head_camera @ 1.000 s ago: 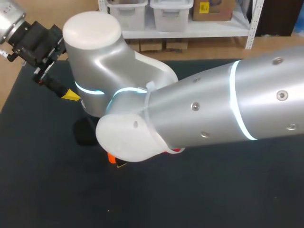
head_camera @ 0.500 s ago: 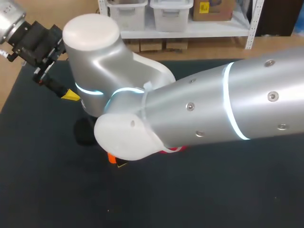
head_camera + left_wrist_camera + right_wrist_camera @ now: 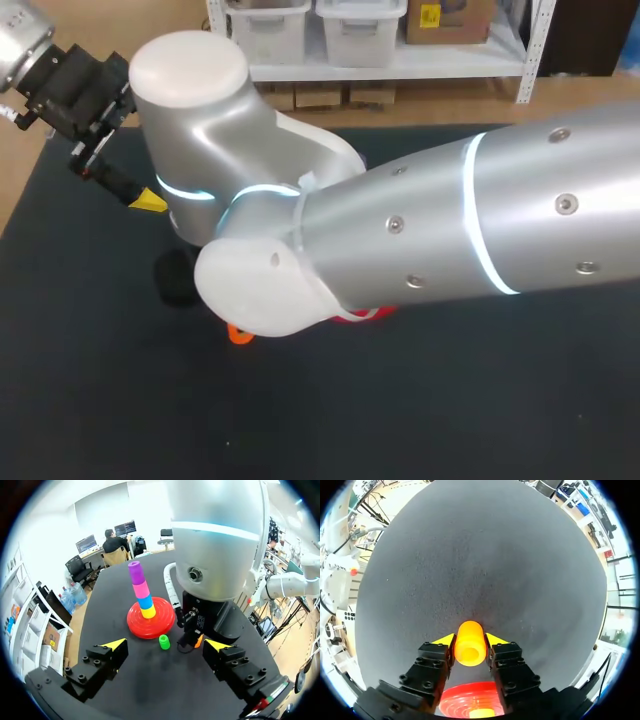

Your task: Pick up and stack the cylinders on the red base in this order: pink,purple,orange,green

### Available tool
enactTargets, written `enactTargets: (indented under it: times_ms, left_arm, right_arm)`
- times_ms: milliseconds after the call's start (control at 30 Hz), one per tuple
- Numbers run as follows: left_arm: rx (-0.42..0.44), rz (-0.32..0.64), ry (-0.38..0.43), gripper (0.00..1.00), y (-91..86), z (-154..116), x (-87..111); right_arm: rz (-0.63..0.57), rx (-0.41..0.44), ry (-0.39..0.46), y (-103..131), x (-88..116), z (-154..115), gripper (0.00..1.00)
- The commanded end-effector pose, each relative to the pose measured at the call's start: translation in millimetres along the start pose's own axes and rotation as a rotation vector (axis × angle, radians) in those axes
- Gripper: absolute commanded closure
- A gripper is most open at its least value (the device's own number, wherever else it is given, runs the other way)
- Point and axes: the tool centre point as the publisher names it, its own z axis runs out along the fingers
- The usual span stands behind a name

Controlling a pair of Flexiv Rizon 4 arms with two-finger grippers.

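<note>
Now, closest in: right gripper (image 3: 470, 641) closed on the orange cylinder (image 3: 470, 652), a finger pressed to each side, the hollow end facing the wrist. Whether it has cleared the table (image 3: 480, 555), cannot tell. Red base (image 3: 454, 701) sits just behind the fingers.

Left gripper (image 3: 165, 645) is spread wide and holds nothing; in the head view it sits parked at the upper left of the frame. Just ahead of it, the green cylinder (image 3: 163, 641) stands upright on the table, just beside the base rim. On the base rises a column: yellow cylinder (image 3: 148, 612), blue cylinder (image 3: 145, 601), pink cylinder (image 3: 140, 588), purple cylinder (image 3: 135, 572) on top.

Farther on, the right arm (image 3: 420, 240) fills mid-frame in the head view, with a sliver of orange below it, left of centre.

Judgement: pink and purple are placed, and orange is the step in hand. Next comes a lift well above purple, centring over the column, then a straight descent. The column is tall, so a sideways brush could topple it. Green waits.
</note>
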Motion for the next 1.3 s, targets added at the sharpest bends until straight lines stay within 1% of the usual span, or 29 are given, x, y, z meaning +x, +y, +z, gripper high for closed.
enactTargets:
  times_ms: [33,167,300,433,667,733,767,800,833,1000,1167,1300]
  left_arm:
    - [-0.003,0.002,0.000,0.00,-0.7,0.7,0.5]
    - [-0.003,0.002,0.000,0.00,-0.7,0.7,0.5]
    - [-0.003,0.002,0.000,0.00,-0.7,0.7,0.5]
    - [-0.003,0.002,0.000,0.00,-0.7,0.7,0.5]
    - [-0.003,0.002,0.000,0.00,-0.7,0.7,0.5]
    - [-0.003,0.002,0.000,0.00,-0.7,0.7,0.5]
    - [-0.003,0.002,0.000,0.00,-0.7,0.7,0.5]
    - [-0.003,0.002,0.000,0.00,-0.7,0.7,0.5]
    - [-0.003,0.002,0.000,0.00,-0.7,0.7,0.5]
    - [-0.003,0.002,0.000,0.00,-0.7,0.7,0.5]
    - [-0.003,0.002,0.000,0.00,-0.7,0.7,0.5]
    - [-0.003,0.002,0.000,0.00,-0.7,0.7,0.5]
  right_arm:
    - [0.005,0.002,-0.005,0.7,1.9,-0.4,1.00]
    - [0.015,0.011,-0.016,-0.3,2.6,-2.7,1.00]
    - [0.001,0.036,-0.013,2.5,4.0,-15.6,1.00]
    - [-0.006,0.074,-0.030,4.3,7.4,-43.8,1.00]
    - [-0.017,0.132,-0.028,10.1,20.9,-93.5,1.00]
    - [-0.016,0.163,-0.023,10.7,26.3,-108.4,1.00]
    - [-0.010,0.169,-0.041,10.7,29.0,-116.4,1.00]
    - [-0.007,0.185,-0.039,10.1,31.8,-123.9,1.00]
    - [-0.006,0.199,-0.028,8.6,35.4,-131.3,1.00]
    - [0.031,0.253,-0.047,-2.6,54.9,-169.3,1.00]
    - [0.080,0.312,-0.044,-12.9,75.4,-201.2,1.00]
    - [0.115,0.334,-0.066,-17.9,88.9,-223.9,1.00]
